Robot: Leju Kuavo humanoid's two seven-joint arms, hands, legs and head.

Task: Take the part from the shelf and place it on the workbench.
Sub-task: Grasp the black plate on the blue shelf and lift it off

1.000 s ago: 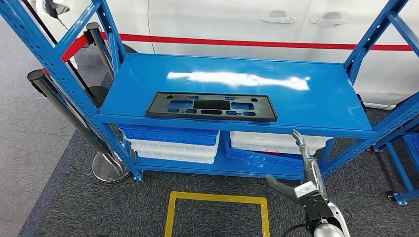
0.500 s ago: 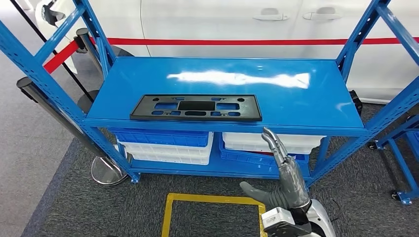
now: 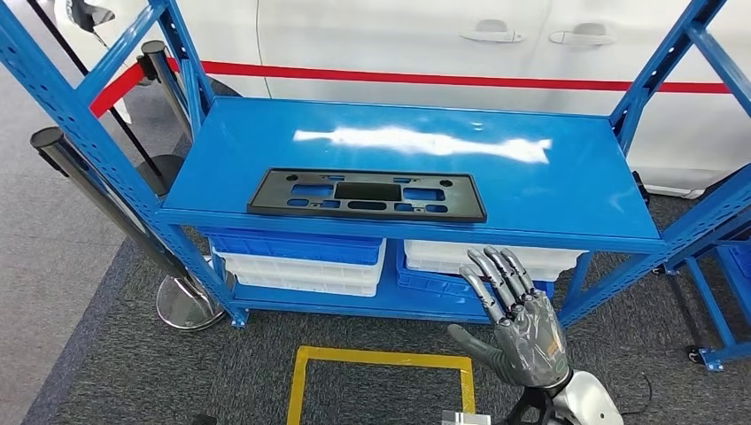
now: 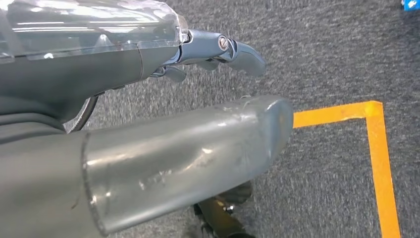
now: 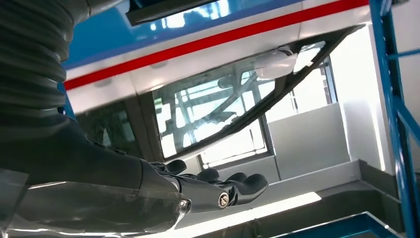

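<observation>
We see the part, a flat black plastic plate frame (image 3: 367, 195) with cut-outs, lying in the centre-left of the head view on the upper deck of the blue shelf (image 3: 549, 190), close to that deck's front edge and flat on it. Its long axis runs left to right across the frame, parallel to the shelf front, so neither end points toward us. Our right hand (image 3: 522, 328) sits at the lower right of the frame, below the shelf's front edge and well apart from the part, fingers (image 3: 496, 270) spread and extended upward, holding nothing. The part lies up and to the left of that hand, its right end being the nearer one. Our left hand (image 4: 148, 148) appears in its wrist view, hanging over grey carpet beside the yellow floor marking (image 4: 376, 148); its fingers are loosely bent. We judge the right hand is nearer and must travel up and leftward.
</observation>
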